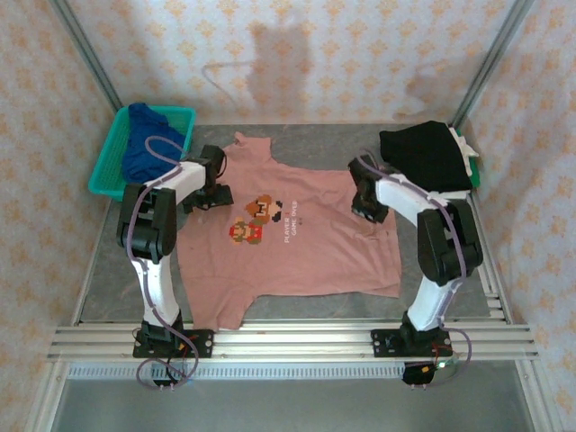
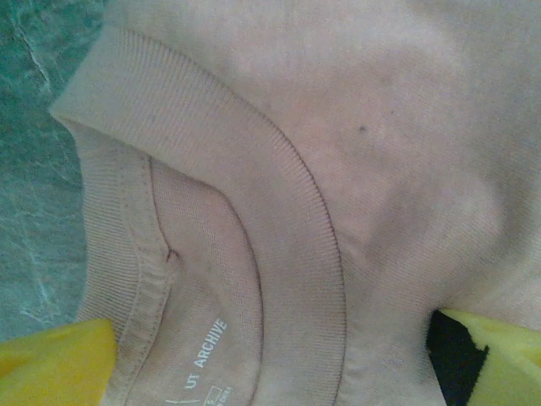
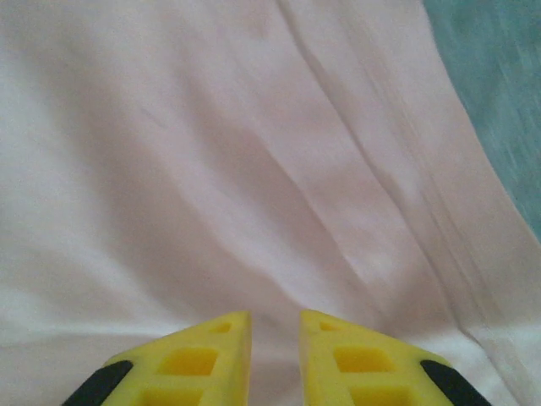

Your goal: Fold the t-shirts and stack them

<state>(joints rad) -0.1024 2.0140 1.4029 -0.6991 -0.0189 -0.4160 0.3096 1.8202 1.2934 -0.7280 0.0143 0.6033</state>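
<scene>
Pink tee [image 1: 297, 243] flat on surface [image 1: 94, 261], collar [image 2: 279, 220] left, hem right; L jaws wide apart over collar, R jaws nearly together, empty, at right edge.

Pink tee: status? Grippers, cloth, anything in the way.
Left gripper over the collar, fingers wide open. Right gripper fingers nearly together, grip unclear. Pink tee flat, unfolded. Blue tee in basket, black tee far right.
</scene>
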